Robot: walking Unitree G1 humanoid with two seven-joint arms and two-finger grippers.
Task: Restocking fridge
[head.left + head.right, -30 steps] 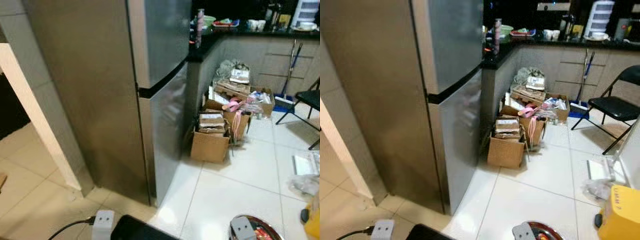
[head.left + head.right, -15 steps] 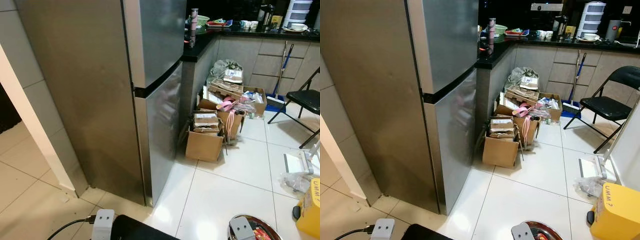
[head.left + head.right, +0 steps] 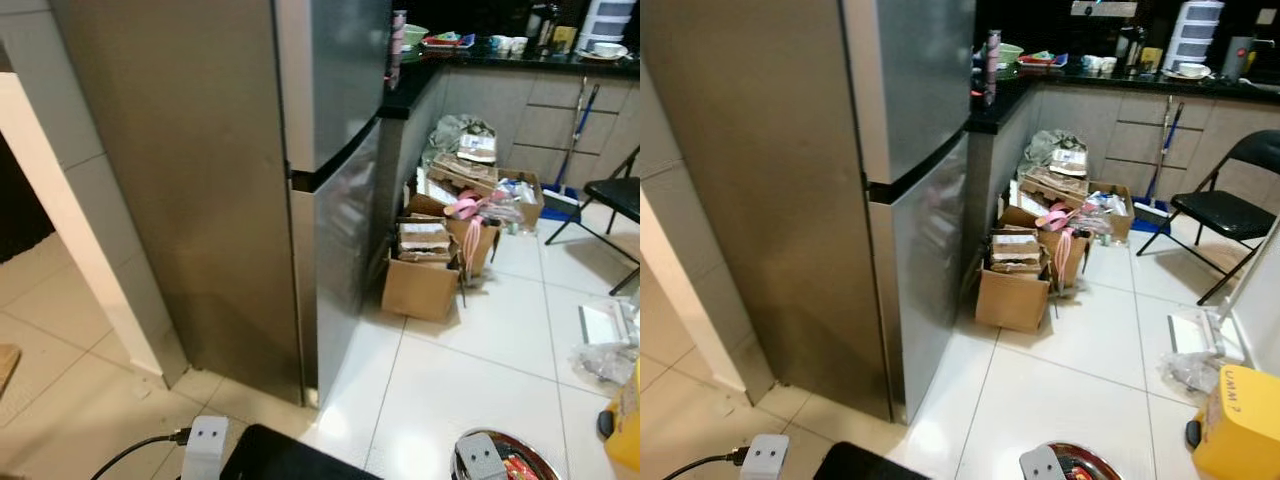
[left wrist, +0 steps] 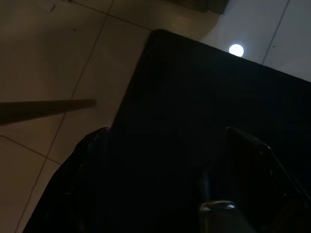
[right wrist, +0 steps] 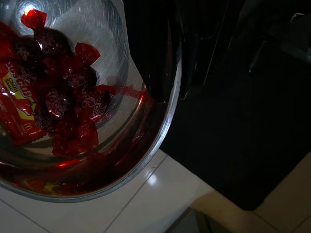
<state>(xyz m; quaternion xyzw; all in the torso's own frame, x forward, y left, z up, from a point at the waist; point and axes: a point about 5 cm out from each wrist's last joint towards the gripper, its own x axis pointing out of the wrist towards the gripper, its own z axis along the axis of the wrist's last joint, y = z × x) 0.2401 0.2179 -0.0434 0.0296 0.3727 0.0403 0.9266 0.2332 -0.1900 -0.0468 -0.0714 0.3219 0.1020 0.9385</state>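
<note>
Whole view has swung back left since half a second ago: camera turning, fridge [image 3: 300, 190] closed, now nearer centre. Right gripper [image 5: 165, 73] jaws clamp the rim of the steel bowl [image 5: 146, 160] of red sweets [image 5: 63, 102]. Left jaws: cannot tell. Approach underway, door unopened

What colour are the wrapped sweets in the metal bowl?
Red: the wrapped sweets in the metal bowl have shiny red wrappers, best seen in the right wrist view.

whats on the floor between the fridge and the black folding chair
Open cardboard boxes stuffed with papers and pink items stand between the fridge and the folding chair, against the counter base; the right eye view shows bare white tile beyond them.
</note>
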